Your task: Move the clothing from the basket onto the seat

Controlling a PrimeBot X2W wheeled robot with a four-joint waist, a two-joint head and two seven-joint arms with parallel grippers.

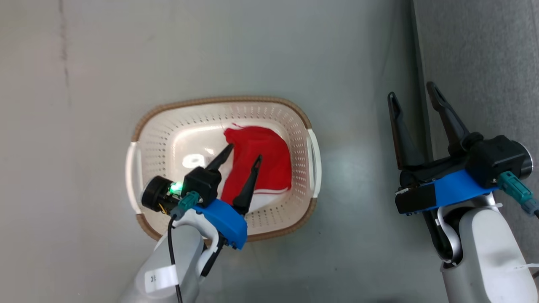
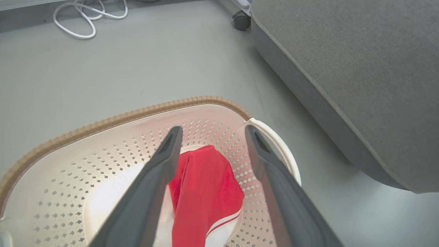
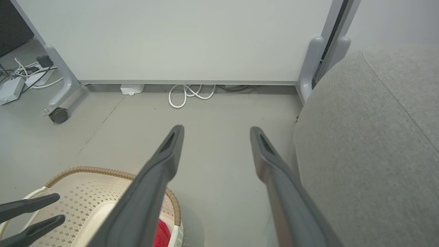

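On the smooth grey floor (image 1: 63,168) sits the basket (image 1: 219,101), the left tool (image 1: 245,151) hanging wide and empty over the red clothing (image 1: 269,155) in its right half, then the right tool (image 1: 412,90), equally wide, beside the grey seat (image 1: 484,63).

Grey floor (image 1: 210,50), coiled white cable (image 3: 190,94), white partition (image 3: 178,37), black castor (image 3: 59,115)
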